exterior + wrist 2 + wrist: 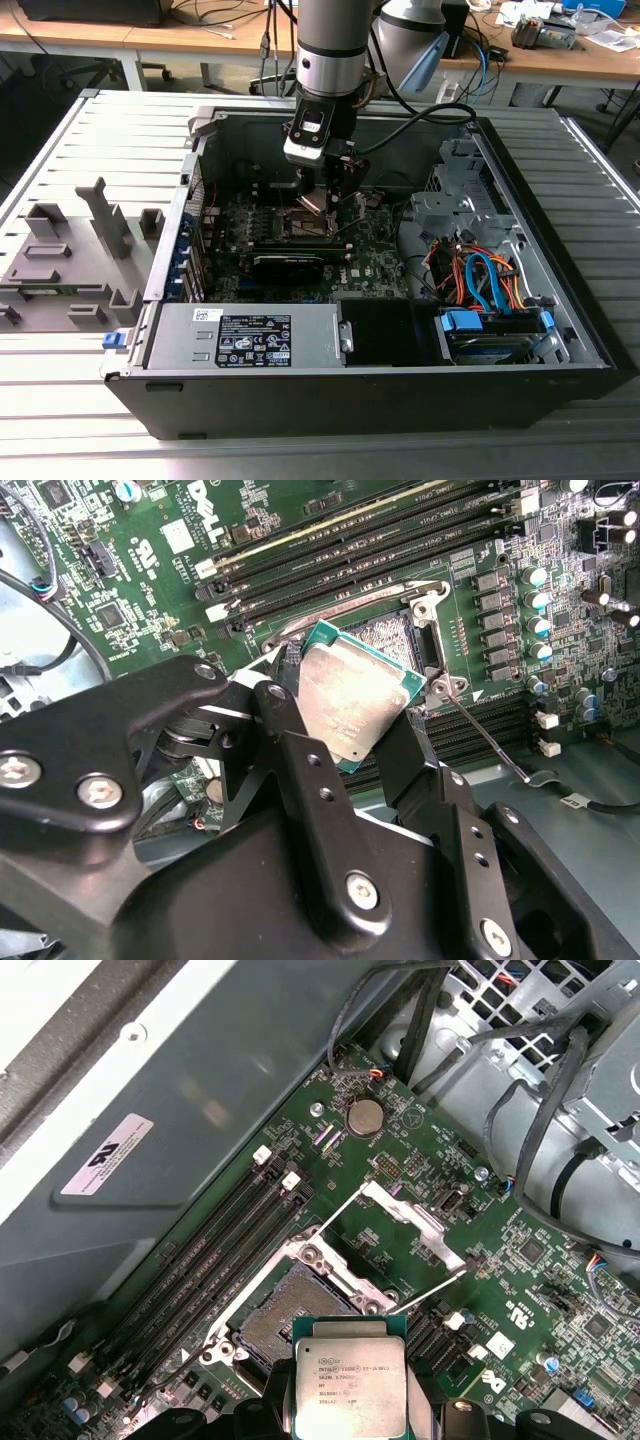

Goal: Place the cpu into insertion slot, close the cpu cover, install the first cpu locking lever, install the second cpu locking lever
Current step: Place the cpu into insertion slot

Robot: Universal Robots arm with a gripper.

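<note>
My gripper (345,730) is shut on the cpu (350,702), a silvery square chip with a green edge, gripped on two opposite sides by the black fingers (290,750). The chip hangs tilted just above and beside the insertion slot (392,640), apart from it. In the first wrist view the cpu (350,1388) sits close to the dark open insertion slot (283,1318). The cpu cover (415,1222) stands swung up beyond the slot. Two thin locking levers (428,1295) stick out, raised. In the exterior view the gripper (320,198) is low inside the computer case, over the motherboard.
Long black memory slots (350,555) flank the socket. A long black card (290,262) lies across the board. The case walls (180,240) enclose the work area, with a power supply (250,335) in front, and a drive cage and coloured cables (480,280). Grey fixtures (70,255) stand on the table.
</note>
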